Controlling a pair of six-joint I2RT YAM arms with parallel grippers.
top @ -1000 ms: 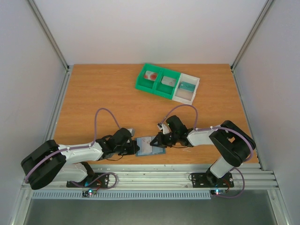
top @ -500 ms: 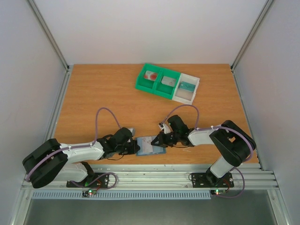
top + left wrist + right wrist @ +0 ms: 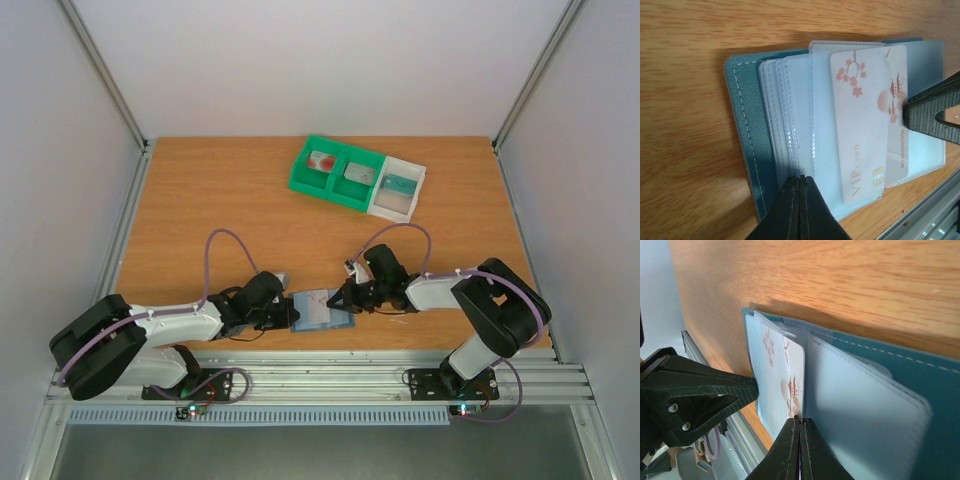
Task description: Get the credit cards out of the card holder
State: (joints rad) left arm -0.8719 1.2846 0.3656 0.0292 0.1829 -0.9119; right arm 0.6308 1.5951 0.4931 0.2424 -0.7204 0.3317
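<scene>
- Shifted a little to its own right since the earlier frames: the wrist and elbow of the right arm (image 3: 440,290). The left arm (image 3: 170,322) and the holder lie almost as they did.
- Orange-brown wooden surface (image 3: 200,220): carries everything. Both arms lie low along its near edge, with their forearms reaching inward toward each other.
- Green-and-white plastic compartment tray (image 3: 296,180): stands at the far side, well apart from both hands. It holds a red-marked white card (image 3: 322,161), a grey card (image 3: 358,172) and a teal card (image 3: 399,185), one to a compartment.
- Blue-green leather bifold card holder (image 3: 742,125): lies open and flat by the front edge, between the two hands, with its clear plastic sleeves (image 3: 795,110) fanned out.
- White plastic card with pink blossom print (image 3: 860,125): lies slightly skewed on the outermost sleeve. Its long axis runs across the right hand's approach and the left hand's.
- Right hand (image 3: 800,440): the nearer to the card. It is fully closed, with its tips at the card's long edge. Whether the card is actually nipped cannot be told.
- Left hand (image 3: 801,200): fully closed, with nothing seen between its fingers. Its tips bear on the sleeves' edge away from the spine.
- Judgement: extraction turns on a pull toward the right hand's side, toward the spine, while the left hand pins the holder.
</scene>
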